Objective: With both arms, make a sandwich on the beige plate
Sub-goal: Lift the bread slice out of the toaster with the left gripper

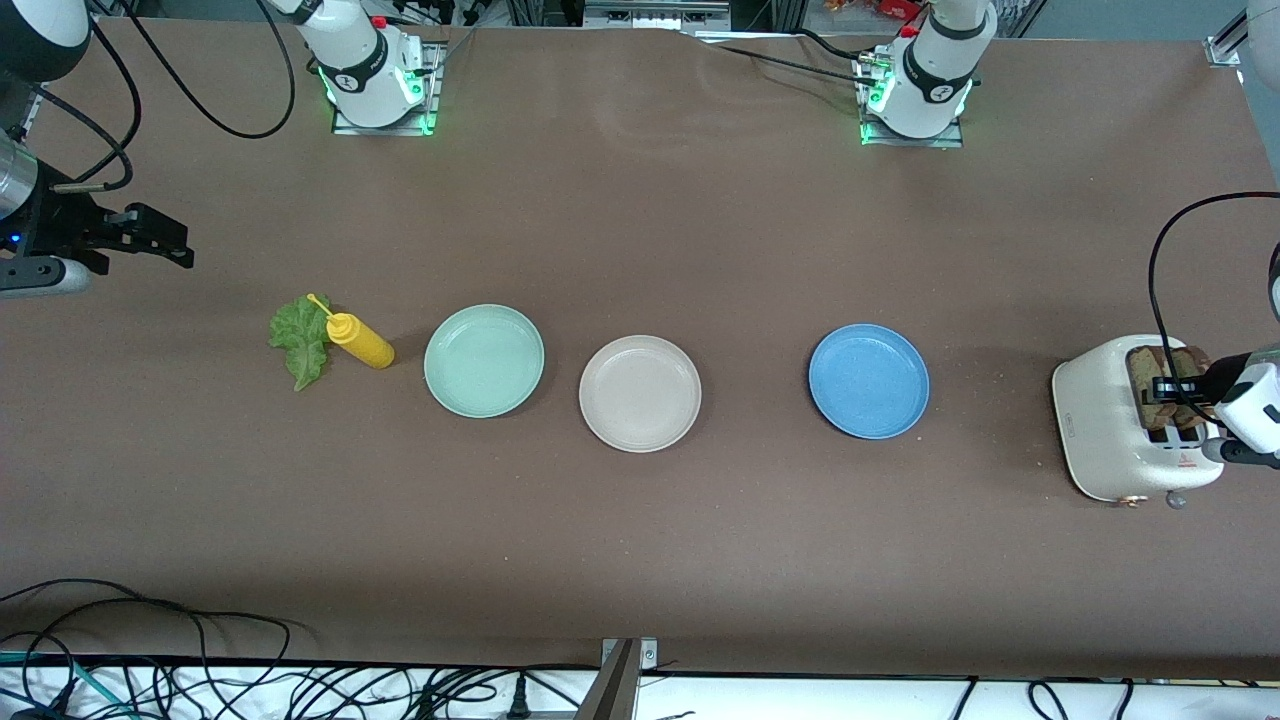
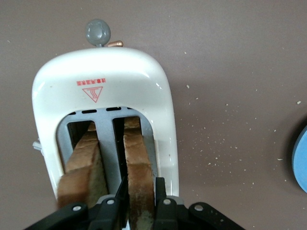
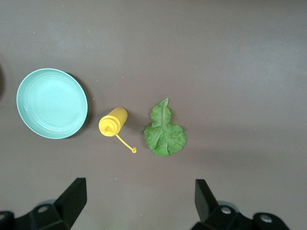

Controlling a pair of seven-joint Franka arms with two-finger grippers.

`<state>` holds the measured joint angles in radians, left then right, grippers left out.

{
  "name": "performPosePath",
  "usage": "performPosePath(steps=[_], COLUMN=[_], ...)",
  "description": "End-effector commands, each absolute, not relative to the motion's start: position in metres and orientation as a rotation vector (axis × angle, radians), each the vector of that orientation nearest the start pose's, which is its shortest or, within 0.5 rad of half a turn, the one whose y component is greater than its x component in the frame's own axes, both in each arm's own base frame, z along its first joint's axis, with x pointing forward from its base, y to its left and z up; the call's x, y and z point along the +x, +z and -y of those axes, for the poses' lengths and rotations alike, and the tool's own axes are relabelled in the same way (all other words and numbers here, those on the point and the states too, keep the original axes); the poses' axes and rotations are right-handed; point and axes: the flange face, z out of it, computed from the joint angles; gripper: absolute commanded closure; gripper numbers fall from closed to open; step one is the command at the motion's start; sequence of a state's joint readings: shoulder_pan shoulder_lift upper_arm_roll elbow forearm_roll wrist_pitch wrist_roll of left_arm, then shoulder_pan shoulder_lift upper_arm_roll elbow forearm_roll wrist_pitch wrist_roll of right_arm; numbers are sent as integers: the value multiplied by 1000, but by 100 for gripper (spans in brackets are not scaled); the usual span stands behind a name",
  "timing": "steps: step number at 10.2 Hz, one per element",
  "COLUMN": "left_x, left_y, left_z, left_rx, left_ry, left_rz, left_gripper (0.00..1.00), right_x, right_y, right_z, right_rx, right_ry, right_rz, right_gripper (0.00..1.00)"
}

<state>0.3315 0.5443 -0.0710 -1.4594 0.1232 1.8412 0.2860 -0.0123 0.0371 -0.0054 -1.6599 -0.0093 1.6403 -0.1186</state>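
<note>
Toaster (image 1: 1110, 430), a rounded cream 2-slot appliance at the left arm's end of the table, held 2 square brown-crusted bread slices (image 2: 139, 167) upright. The left gripper (image 2: 140, 203) was over it, jaws clamped on 1 slice's top edge. Bread looked light, soft and crumbly, so a gentle pinch seemed right. The round beige plate (image 1: 640, 393) lay bare mid-table, the ruffled green lettuce leaf (image 1: 301, 340) beside a yellow squeeze bottle (image 1: 360, 340). The right gripper (image 3: 139, 201) waited above them, jaws apart.

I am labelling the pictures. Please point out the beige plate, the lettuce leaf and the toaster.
beige plate (image 1: 640, 437): front view, on its rim nearest the camera.
lettuce leaf (image 3: 164, 132): right wrist view, on the middle of the leaf.
toaster (image 2: 98, 69): left wrist view, on its white top shell.
</note>
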Motion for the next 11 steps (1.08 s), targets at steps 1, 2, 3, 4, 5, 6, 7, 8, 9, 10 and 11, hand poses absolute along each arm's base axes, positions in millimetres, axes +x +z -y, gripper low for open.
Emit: performPosePath(steps=[1,2,3,4,5,6,7,8,9,10,11], left_x=[659,660,660,660,661,663,664,665,666,668,670], left_y=[360,362,363,364,370,383,394,406,418,426,434], left_z=[-190,-190,-191,-193,-194,-195,-198,-198,-197,-191,-191], left_rx=[-3044,-3044,-3041,-3040,-3038,-3037,-3036,-3033,-3009,-2995,-2993], left_ry=[325,322,319,316,306,307,312,318,332,327,315], left_rz=[-167,-206,-219,-221,-232,-230,-225,-219,-229,-256,-278], left_gripper=[100,100,100,100,100,100,100,100,100,100,100], right_x=[569,569,571,570,570,571,572,570,571,571,571], right_y=[572,572,570,565,565,567,568,566,566,568,567], right_z=[12,13,14,15,15,14,13,14,14,14,12], right_rx=[-3142,-3142,-3145,-3139,-3138,-3140,-3143,-3141,-3141,-3137,-3136], right_ry=[100,98,100,119,121,109,107,119,117,109,114], right_rz=[165,163,164,158,158,158,163,163,165,165,169], right_gripper=[0,0,0,0,0,0,0,0,0,0,0])
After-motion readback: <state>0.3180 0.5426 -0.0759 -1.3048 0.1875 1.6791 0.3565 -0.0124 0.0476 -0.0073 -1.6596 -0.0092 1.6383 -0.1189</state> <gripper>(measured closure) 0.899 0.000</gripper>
